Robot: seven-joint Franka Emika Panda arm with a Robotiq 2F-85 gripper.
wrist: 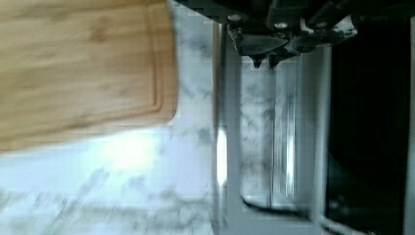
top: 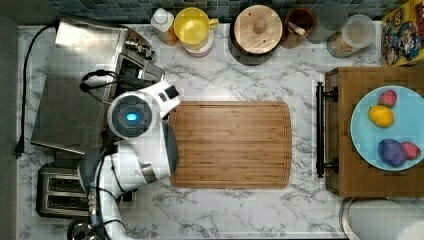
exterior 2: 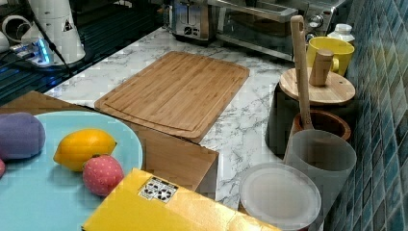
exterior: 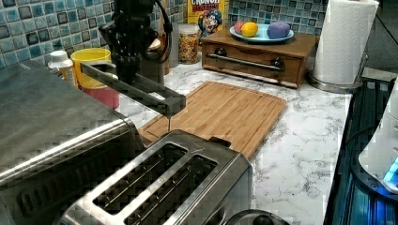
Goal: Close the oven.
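Wrist view: gripper at upper right of frame, tips pinched nearly together w/ nothing between them, sitting just over the glass of the oven door. Door hangs part-open; marble counter visible through the glass, dark oven interior at far right of frame.

Left view: gripper in upper left of frame, dark, pointing down onto the top edge of the door, which juts out tilted toward frame centre. Oven body fills left side; toaster just beside it at bottom centre.

Top view: arm covers the door area, left of centre. Oven at upper left, black cord running down the left edge. Toaster lower left. Cutting board centre, just beside the arm. Yellow cup top centre. Plate w/ fruit on a wooden drawer box at right.

Right view: oven at top centre, door tilted outward.
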